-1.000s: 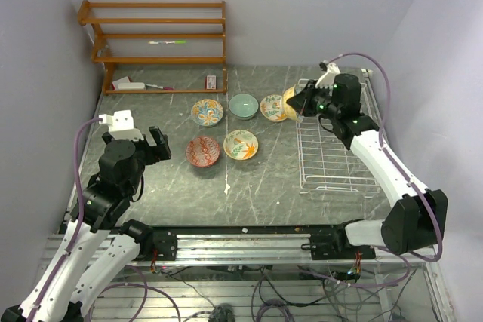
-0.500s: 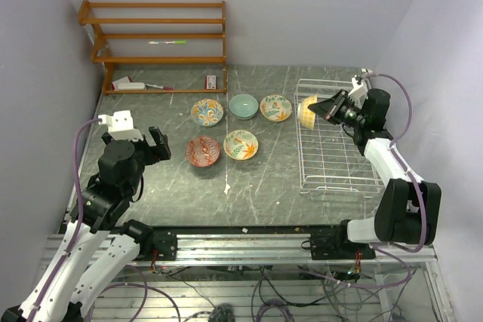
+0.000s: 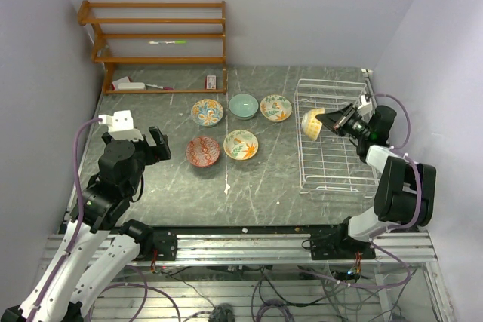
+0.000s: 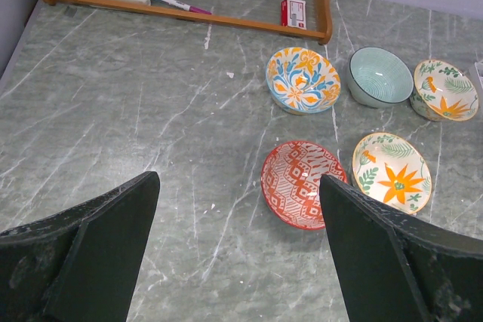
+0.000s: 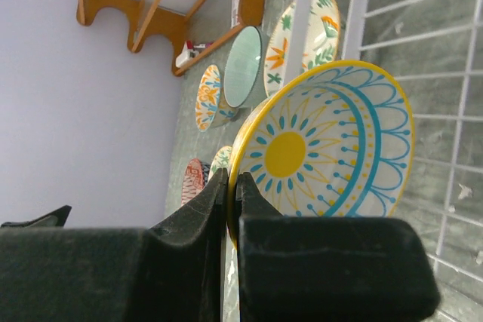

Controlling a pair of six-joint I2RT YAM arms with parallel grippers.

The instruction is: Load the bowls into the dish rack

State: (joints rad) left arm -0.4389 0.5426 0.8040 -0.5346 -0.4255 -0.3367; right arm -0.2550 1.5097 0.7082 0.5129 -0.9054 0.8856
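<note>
My right gripper (image 3: 326,120) is shut on the rim of a yellow-and-blue painted bowl (image 3: 311,123), which it holds on edge just above the left part of the white wire dish rack (image 3: 336,164). In the right wrist view the fingers (image 5: 234,179) pinch the bowl's rim (image 5: 324,148) over the rack wires (image 5: 356,13). On the table stand a blue-orange bowl (image 3: 207,111), a pale teal bowl (image 3: 243,105), two painted bowls (image 3: 275,108) (image 3: 241,144) and a red-patterned bowl (image 3: 202,151). My left gripper (image 3: 151,145) is open and empty above the table, near the red bowl (image 4: 302,184).
A wooden shelf unit (image 3: 155,35) stands at the back left, with a white box, a pen and a small red box on its bottom board (image 4: 189,13). Purple walls close in the left, back and right sides.
My right arm has carried the held bowl from beside the painted bowls rightward and nearer, to over the rack's left side. The left arm has not moved.
</note>
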